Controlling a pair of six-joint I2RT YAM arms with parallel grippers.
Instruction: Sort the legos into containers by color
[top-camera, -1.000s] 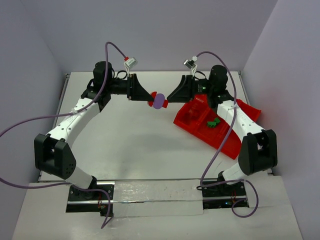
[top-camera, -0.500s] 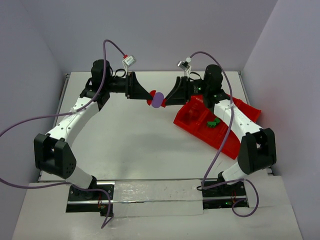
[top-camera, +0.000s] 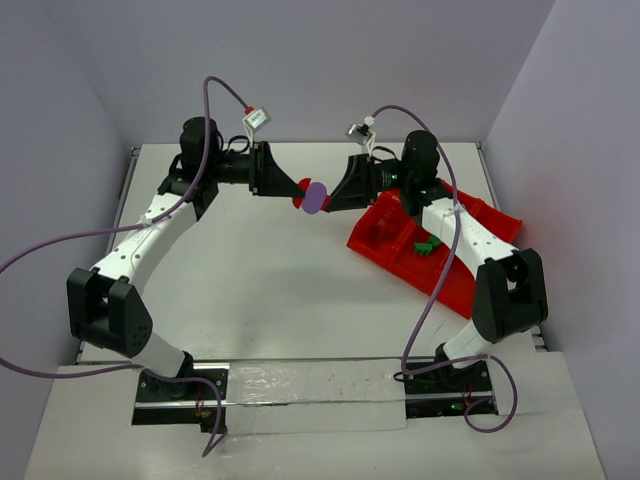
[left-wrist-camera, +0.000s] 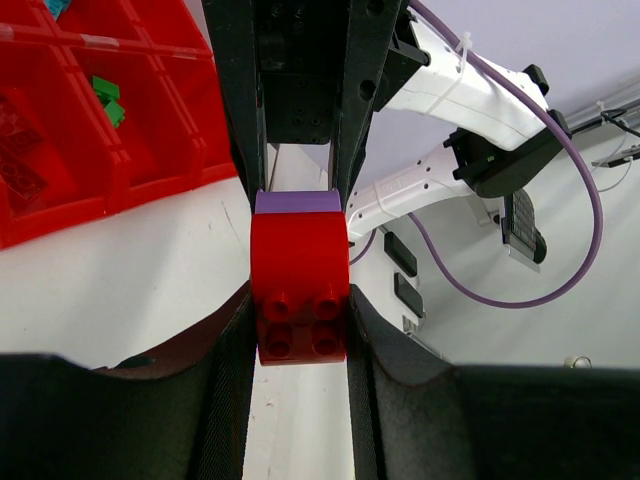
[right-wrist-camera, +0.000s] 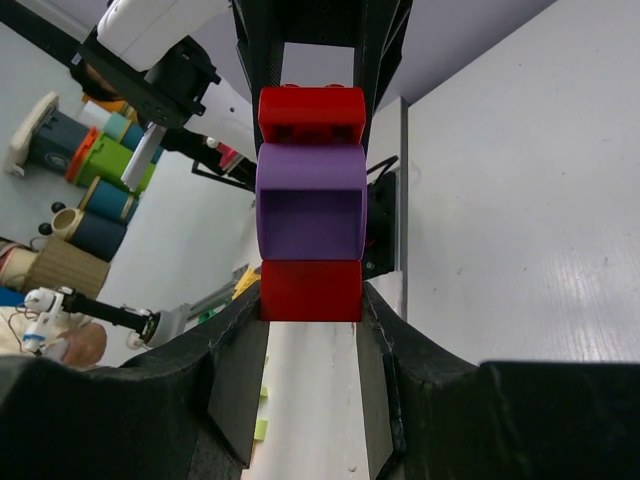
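Since a second ago the right gripper (top-camera: 332, 203) swings in from the right and closes. Back then it hangs open, short of the stack. Now its jaws are clamped on the right red brick (right-wrist-camera: 311, 291). The left gripper (top-camera: 298, 200) is unchanged, clamped on the left red brick (left-wrist-camera: 299, 290), and has barely shifted.

What that means: both ends of the three-piece stack are now gripped. My read is that the step in hand is pulling it apart, since joined colours can't be sorted.

Top view, near to far:
- The table (top-camera: 260, 290) is in front.
- The red tray (top-camera: 460, 290) sits skewed on the right, under the right forearm, in the same spot as before. The green bricks (top-camera: 427, 245) lie in one compartment.
- The left wrist view adds red bricks (left-wrist-camera: 20, 150) in the next compartment and a teal brick (left-wrist-camera: 55, 6) at the frame edge.
- Beyond the tray the stack is held in the air, just left of it. The purple piece (top-camera: 316, 197) is sandwiched between the two reds, about where it was.

Right wrist view down the line: right red brick between its own fingers, then purple, then left red brick, then the left fingers behind.

Other differences: the right wrist sits further left, and its cable (top-camera: 385, 110) loop has drifted left with it.

Risk, as I see it: only one joint may let go, leaving purple stuck on one red. That would need a regrip before anything goes in the tray.
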